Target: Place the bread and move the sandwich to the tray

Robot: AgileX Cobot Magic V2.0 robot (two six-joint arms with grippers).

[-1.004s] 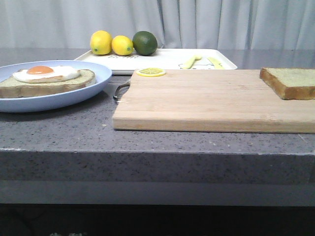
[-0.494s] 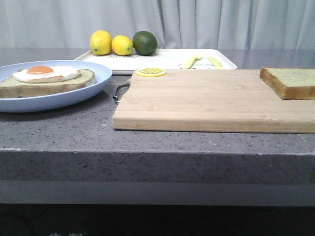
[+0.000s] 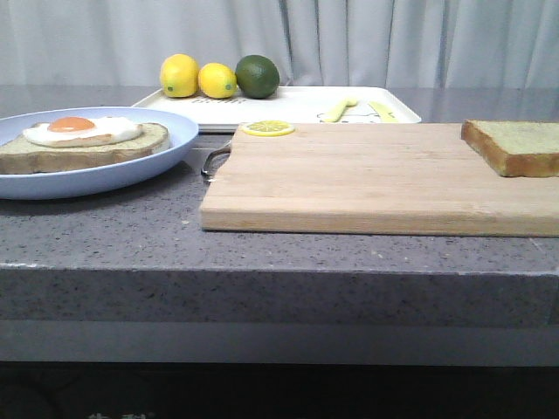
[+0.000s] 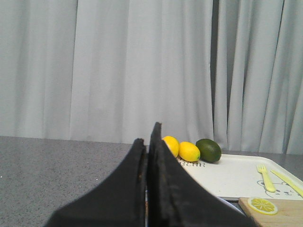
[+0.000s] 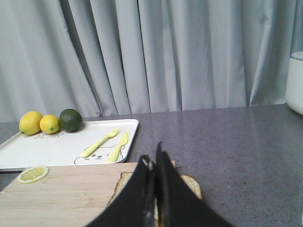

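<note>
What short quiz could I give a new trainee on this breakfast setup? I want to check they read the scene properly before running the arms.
1. True or false: the bread lies on the cutting board.
2. What sits on the tray next to the two lemons? A) a tomato B) a lime C) an egg
3. Fill in: the sandwich rests on a round blue ____.

Key:
1. True, at the board's right end.
2. B, the lime; a fork and knife lie there too.
3. plate. The left gripper and right gripper are both shut and empty.
</note>
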